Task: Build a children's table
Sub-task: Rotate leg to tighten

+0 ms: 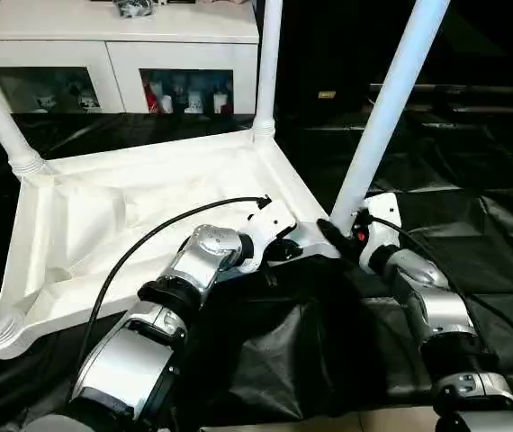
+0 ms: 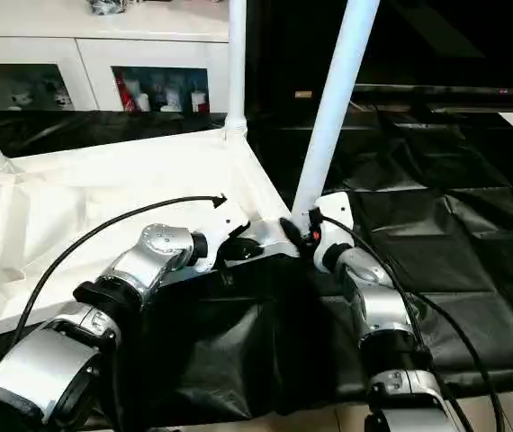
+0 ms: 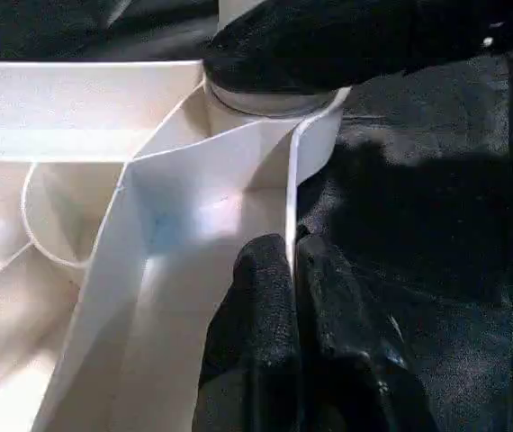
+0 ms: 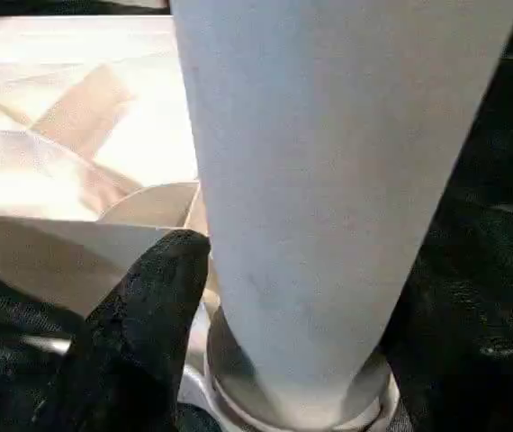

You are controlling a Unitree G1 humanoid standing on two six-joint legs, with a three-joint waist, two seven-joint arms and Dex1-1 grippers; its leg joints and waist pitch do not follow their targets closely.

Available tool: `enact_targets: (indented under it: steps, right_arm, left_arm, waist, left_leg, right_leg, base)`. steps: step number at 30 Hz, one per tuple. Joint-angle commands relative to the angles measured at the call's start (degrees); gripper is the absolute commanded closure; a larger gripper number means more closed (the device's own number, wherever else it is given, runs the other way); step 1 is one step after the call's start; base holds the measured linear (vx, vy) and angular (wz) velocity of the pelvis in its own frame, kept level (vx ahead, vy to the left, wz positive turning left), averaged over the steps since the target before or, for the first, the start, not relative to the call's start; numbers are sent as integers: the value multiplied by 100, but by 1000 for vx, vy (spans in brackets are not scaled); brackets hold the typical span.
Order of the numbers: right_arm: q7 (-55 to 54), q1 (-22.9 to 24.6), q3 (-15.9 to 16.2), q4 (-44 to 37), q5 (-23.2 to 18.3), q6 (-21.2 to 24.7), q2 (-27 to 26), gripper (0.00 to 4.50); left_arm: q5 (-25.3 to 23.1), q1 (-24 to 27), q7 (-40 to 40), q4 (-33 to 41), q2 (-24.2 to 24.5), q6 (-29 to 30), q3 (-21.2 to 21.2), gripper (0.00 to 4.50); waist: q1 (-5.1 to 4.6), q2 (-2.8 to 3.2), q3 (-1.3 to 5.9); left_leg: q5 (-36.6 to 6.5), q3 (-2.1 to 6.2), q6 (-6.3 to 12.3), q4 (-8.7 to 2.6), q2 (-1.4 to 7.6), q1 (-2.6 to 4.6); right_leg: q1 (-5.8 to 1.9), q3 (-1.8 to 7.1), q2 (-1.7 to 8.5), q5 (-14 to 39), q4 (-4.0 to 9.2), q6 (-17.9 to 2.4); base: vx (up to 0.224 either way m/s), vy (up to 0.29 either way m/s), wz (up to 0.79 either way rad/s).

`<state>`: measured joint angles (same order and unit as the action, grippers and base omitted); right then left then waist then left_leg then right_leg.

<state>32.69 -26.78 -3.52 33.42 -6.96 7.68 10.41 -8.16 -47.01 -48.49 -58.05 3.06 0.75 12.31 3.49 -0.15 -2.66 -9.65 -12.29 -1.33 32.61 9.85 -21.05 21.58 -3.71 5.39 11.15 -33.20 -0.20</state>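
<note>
Nearest, lower centre of the head view: my left gripper (image 3: 294, 297) is pinched shut on the thin side wall of the upturned table top (image 1: 130, 225), prob. to pin that corner so it can't slide; just right of centre, my right gripper (image 1: 345, 229) wraps the base of the near leg (image 1: 387, 117), one black finger (image 4: 139, 333) against the tube, holding it upright in its corner socket (image 3: 315, 121), looks like the seating step; the table lies underside-up on the black cloth (image 1: 472, 243), frame left to centre; count: 1 top, 4 legs, all standing in sockets; far back, upper left, 1 white cabinet (image 1: 112, 40).
</note>
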Motion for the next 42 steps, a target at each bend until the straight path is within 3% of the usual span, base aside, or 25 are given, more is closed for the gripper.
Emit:
enact_targets:
  steps: [1,5,8,13,18,26,31,34,39,42]
  right_arm:
    - [1115,237,739,-75,-187,314,-187,128]
    - [1961,373,886,-448,-367,493,238,128]
    - [2529,475,1021,-722,-444,556,569,128]
    - [3266,625,1186,-1037,-444,650,1005,128]
    - [3478,670,1255,-1196,-538,764,1111,128]
    - [3687,729,1339,-1324,-622,951,1126,195]
    - [3675,787,1349,-1386,-654,1020,1105,205]
    - [2914,744,1130,-1111,-524,936,806,206]
    - [1771,570,881,-585,-249,776,420,216]
    - [435,335,540,60,-92,678,-4,234]
  left_arm:
    - [154,36,-223,83,-68,-220,44,450]
    - [296,254,-1109,408,231,-348,123,450]
    - [440,405,-1744,682,458,-282,165,450]
    - [579,563,-2575,1022,803,-85,218,450]
    - [660,622,-2798,1227,892,66,208,450]
    - [681,667,-2864,1357,917,153,216,450]
    - [650,694,-2825,1420,898,187,196,450]
    - [554,617,-2319,1247,763,176,121,450]
    - [271,343,-1015,679,439,20,10,450]
    - [201,140,-53,352,63,130,-106,450]
  waist:
    - [22,-64,291]
    - [59,-82,322]
    - [109,-43,339]
    - [179,-31,316]
    - [202,-30,312]
    - [233,-44,324]
    - [241,-43,326]
    - [232,-47,317]
    - [114,-65,276]
    - [66,-44,273]
  left_leg:
    - [-1873,244,164,-427,382,102]
    - [-1385,213,394,-379,384,58]
    - [-1030,188,553,-356,411,43]
    - [-1305,178,385,-379,437,95]
    - [-1443,178,234,-400,444,112]
    - [-1284,178,241,-387,433,104]
    - [-1232,177,275,-379,430,102]
    - [-1284,178,247,-385,428,101]
    - [-1851,234,-38,-417,389,131]
    - [-1991,258,-113,-435,388,153]
  right_leg:
    - [-121,263,431,1780,479,-1064]
    - [-186,252,435,1150,394,-1258]
    - [-201,226,411,672,316,-1424]
    - [-156,233,408,1105,346,-1444]
    - [-141,248,420,1191,353,-1433]
    - [-151,249,428,1102,340,-1393]
    - [-154,245,425,1008,330,-1412]
    - [-143,246,419,1120,342,-1387]
    - [-109,245,453,2287,480,-1059]
    - [-72,239,451,2554,524,-925]
  base:
    - [0,0,0]
    - [0,0,0]
    - [0,0,0]
    - [0,0,0]
    - [0,0,0]
    - [0,0,0]
    - [0,0,0]
    - [0,0,0]
    - [0,0,0]
    - [0,0,0]
